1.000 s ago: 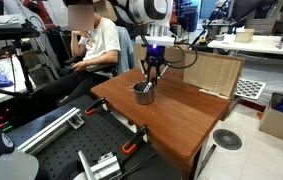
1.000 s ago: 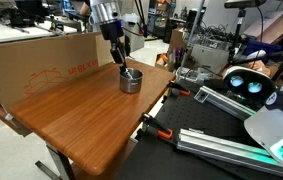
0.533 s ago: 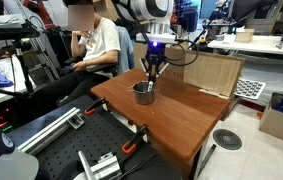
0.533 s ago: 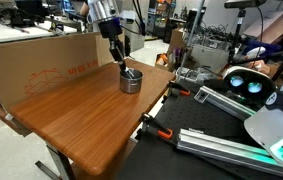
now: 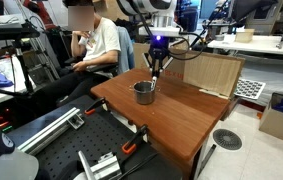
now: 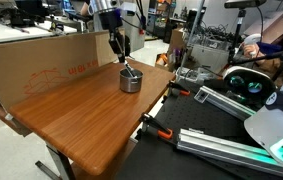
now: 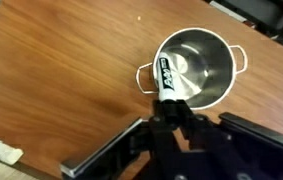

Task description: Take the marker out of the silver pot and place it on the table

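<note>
Wrist view: gripper (image 7: 168, 106) pinches marker (image 7: 164, 76) in silver pot (image 7: 213, 62) on table (image 7: 61, 80).

— Can we read anything here?
— We make out red print on the cardboard box (image 6: 51, 62) behind the silver pot (image 6: 130, 83), white lettering on the marker (image 7: 165, 77) in it; the marker reads "EXPO".

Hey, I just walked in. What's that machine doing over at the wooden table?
A robot arm's gripper is shut on a white marker with a black label, holding it in a small silver pot that stands on the wooden table. The marker's lower end is still inside the pot, below the rim. It has not yet been laid on the table. A person sits behind the table, touching none of this.
</note>
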Tool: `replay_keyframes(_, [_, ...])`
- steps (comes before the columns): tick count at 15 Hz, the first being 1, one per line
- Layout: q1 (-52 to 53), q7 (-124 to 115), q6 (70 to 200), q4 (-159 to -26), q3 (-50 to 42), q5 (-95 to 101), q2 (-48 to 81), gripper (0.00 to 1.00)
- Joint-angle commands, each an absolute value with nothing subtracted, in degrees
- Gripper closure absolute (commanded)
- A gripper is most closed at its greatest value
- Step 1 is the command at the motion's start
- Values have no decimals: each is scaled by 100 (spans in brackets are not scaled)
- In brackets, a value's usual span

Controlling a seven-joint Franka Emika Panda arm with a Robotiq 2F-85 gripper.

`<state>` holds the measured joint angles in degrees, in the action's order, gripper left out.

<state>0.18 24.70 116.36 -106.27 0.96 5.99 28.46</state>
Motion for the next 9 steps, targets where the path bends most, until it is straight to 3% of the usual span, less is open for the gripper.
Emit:
replay_keyframes(1, [-169,2360,11581,-10872,165,530,2343,95])
replay_keyframes(9, [-310,2336,11837,-11546,64,338,1054,95])
